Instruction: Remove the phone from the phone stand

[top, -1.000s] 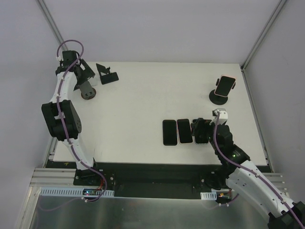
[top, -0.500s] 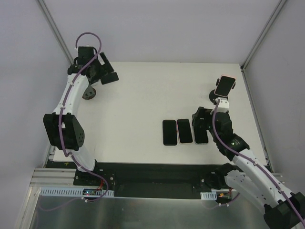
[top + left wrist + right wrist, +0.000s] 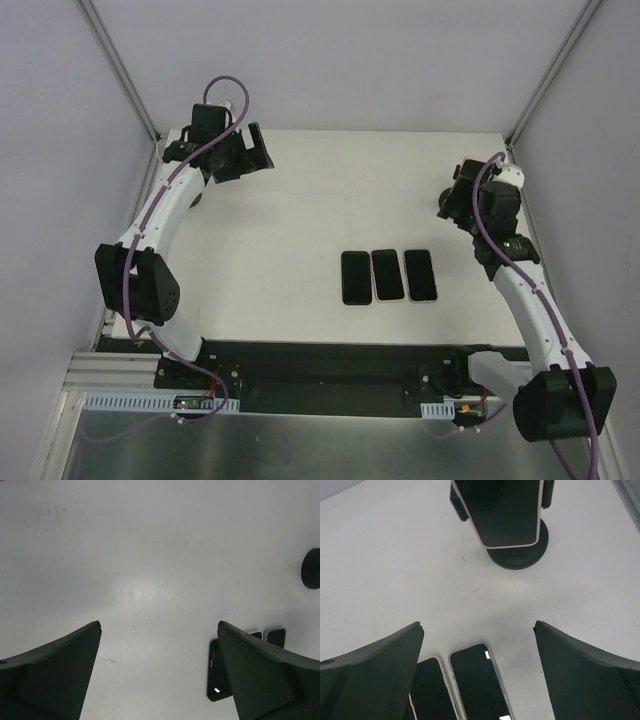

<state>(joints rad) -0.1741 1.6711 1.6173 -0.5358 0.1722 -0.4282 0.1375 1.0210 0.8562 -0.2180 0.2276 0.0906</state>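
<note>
**Overhead and wrist views of my two-arm rig, read left to right.**

**Left.** The left arm (image 3: 153, 213) stretches to the far-left corner of the white desk (image 3: 300, 200). The left gripper (image 3: 159, 626) hangs there with its jaws spread wide and nothing between them. On its wrist camera I see mostly bare desk between the two dark fingers (image 3: 50, 680), with part of a loose phone beside the right one. I cannot tell from above what lies directly under that gripper, because the arm covers it.

**Centre.** Three loose phones (image 3: 387, 275) lie flat, dark faces up. They sit side by side in a close row in the near half of the desk, slightly right of the middle.

**Right.** The right arm (image 3: 527, 293) reaches along the right edge toward the far-right corner. The right gripper (image 3: 478, 625) hovers there, its jaws likewise fully apart and holding nothing. Its wrist camera shows me the phone (image 3: 502, 510), pink-rimmed with a dark screen. The phone is seated in the phone stand (image 3: 520, 557), clamped between the stand's two black side arms above a round black base. The gripper's fingers stand on the near side of the phone and touch neither it nor the stand. Two of the loose phones show between those fingers at the bottom of that view. From above, the gripper hides part of the phone itself.
</note>
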